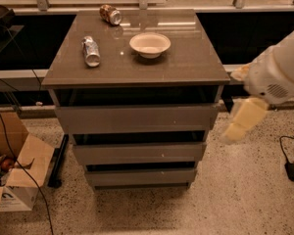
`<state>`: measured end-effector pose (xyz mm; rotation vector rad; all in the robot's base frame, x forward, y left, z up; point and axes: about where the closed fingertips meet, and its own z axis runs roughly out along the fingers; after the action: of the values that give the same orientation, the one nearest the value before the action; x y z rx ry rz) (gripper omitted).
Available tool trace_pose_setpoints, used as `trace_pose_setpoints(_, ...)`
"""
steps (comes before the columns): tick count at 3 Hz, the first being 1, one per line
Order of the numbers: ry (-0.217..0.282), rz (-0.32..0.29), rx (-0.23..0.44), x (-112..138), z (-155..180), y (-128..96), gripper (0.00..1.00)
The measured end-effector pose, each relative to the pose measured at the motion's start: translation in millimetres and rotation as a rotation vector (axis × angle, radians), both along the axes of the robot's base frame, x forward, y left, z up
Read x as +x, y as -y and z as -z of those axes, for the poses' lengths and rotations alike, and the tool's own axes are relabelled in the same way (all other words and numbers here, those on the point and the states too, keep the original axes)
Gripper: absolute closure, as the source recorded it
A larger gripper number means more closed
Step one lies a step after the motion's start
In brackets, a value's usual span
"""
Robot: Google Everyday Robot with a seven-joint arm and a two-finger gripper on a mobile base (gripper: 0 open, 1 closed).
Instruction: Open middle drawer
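Observation:
The middle drawer (139,153) is the second of three grey-brown handleless fronts on a small cabinet. It sits closed, with a dark gap above it. The taller top drawer front (137,119) is above it and the lowest drawer front (139,176) is below. My gripper (241,123) is cream-coloured and hangs from the white arm (279,70) to the right of the cabinet, at about the height of the top and middle drawers. It is apart from the cabinet and touches nothing.
On the cabinet top (186,67) lie a white bowl (150,44), a crushed silver can (91,51) and a second can (110,14) at the back. An open cardboard box (14,175) stands on the floor at the left. Cables (291,160) lie at the right.

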<state>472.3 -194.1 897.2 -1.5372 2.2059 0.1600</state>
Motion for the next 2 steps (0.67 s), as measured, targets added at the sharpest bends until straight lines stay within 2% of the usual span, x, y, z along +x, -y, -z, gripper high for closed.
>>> trace_pose_setpoints(1,-0.023,0.051,0.036,27,67,-28,0.0)
trace_pose_setpoints(2,-0.06,0.068,0.07,22,106,-28,0.0)
